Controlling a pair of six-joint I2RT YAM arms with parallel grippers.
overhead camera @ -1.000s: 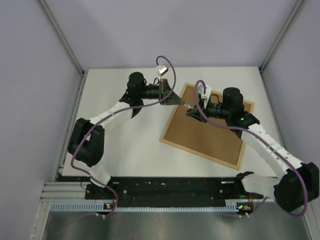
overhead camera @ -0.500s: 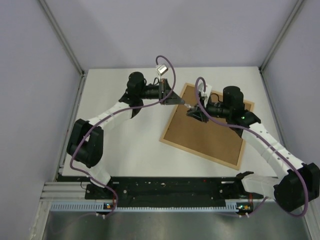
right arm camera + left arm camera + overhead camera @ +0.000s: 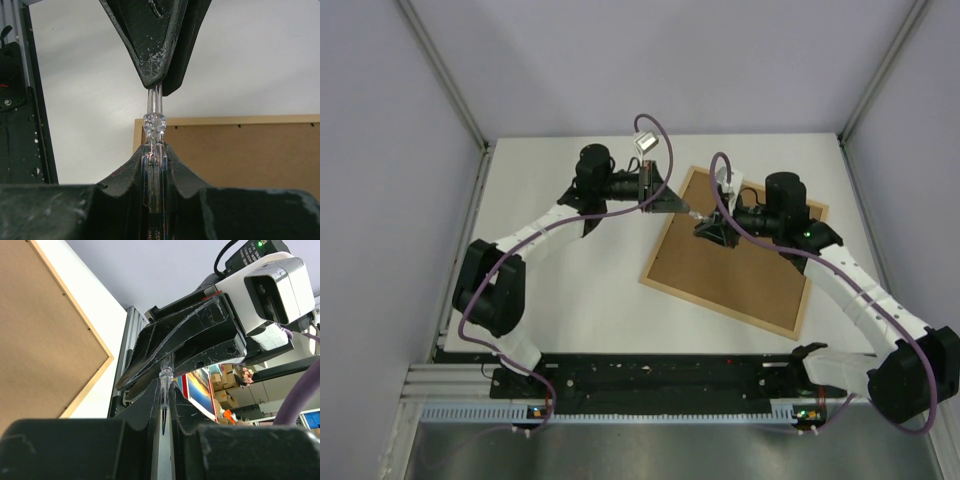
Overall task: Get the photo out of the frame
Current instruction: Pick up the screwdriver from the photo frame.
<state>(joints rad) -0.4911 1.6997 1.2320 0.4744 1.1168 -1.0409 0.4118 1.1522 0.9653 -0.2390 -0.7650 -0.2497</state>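
White table [image 3: 575, 290] bears 1 face-down frame [image 3: 732, 268]; left fingers [image 3: 145, 415] and right fingers [image 3: 125, 176] pinch 1 clear stick [image 3: 154, 122].

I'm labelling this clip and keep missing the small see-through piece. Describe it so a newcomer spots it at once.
Find the frame lying brown back up on the right half of the white table. Above its left edge the left gripper and right gripper meet tip to tip, and the thin clear rod bridges them, pinched at both ends. It is the only transparent thing among black fingers.
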